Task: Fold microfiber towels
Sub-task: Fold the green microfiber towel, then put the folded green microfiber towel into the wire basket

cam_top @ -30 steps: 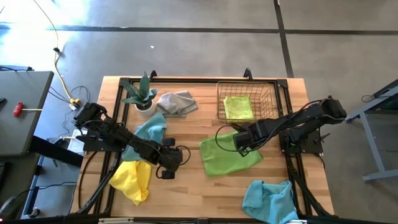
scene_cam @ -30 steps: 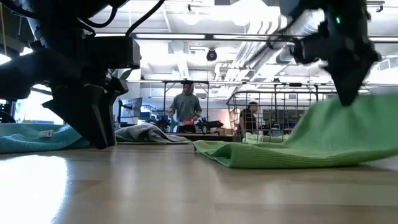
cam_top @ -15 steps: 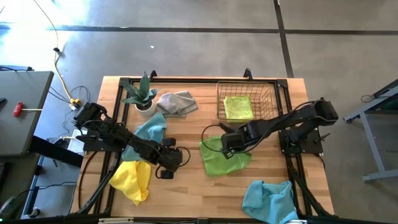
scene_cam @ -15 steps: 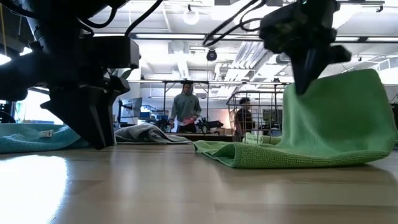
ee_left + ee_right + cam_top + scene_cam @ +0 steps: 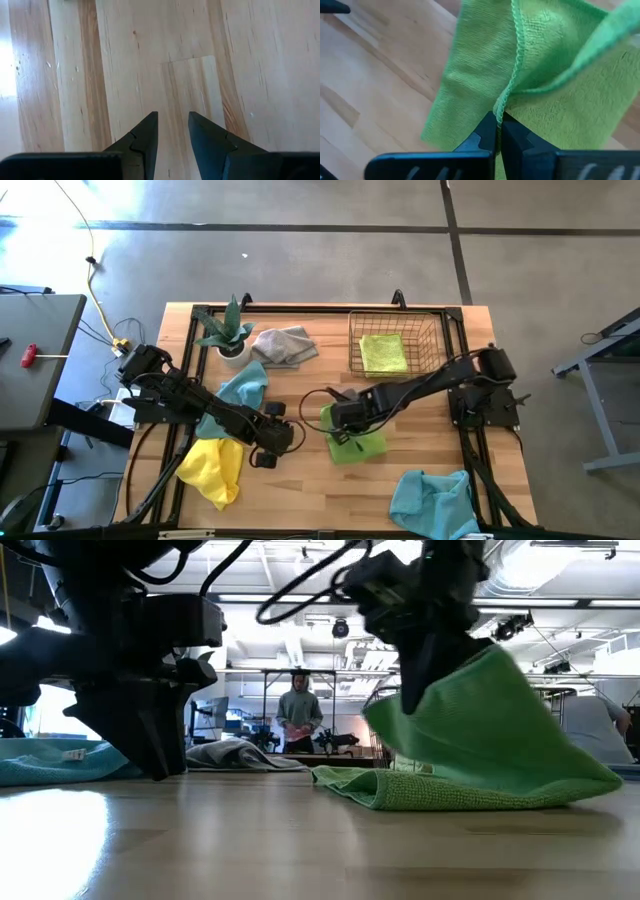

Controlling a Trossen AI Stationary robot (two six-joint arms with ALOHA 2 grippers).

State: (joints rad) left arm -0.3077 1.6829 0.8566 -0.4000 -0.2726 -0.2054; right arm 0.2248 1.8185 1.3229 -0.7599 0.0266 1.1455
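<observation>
Lime green towel (image 5: pixel 358 442): my right gripper (image 5: pixel 338 416) clamps its hemmed edge, carrying it left to fold it over; left gripper (image 5: pixel 268 446) waits parted.

Bare table (image 5: pixel 300 490) lay open along the near edge between the yellow towel (image 5: pixel 212 468) and blue towel (image 5: pixel 432 498); the left gripper (image 5: pixel 262 450) and folded green towel (image 5: pixel 355 438) crowded the middle.

right hand (image 5: pixel 412 690) — pinches lime green towel (image 5: pixel 480 740), edge lifted | left hand (image 5: pixel 150 745) — near table (image 5: pixel 300 840)
</observation>
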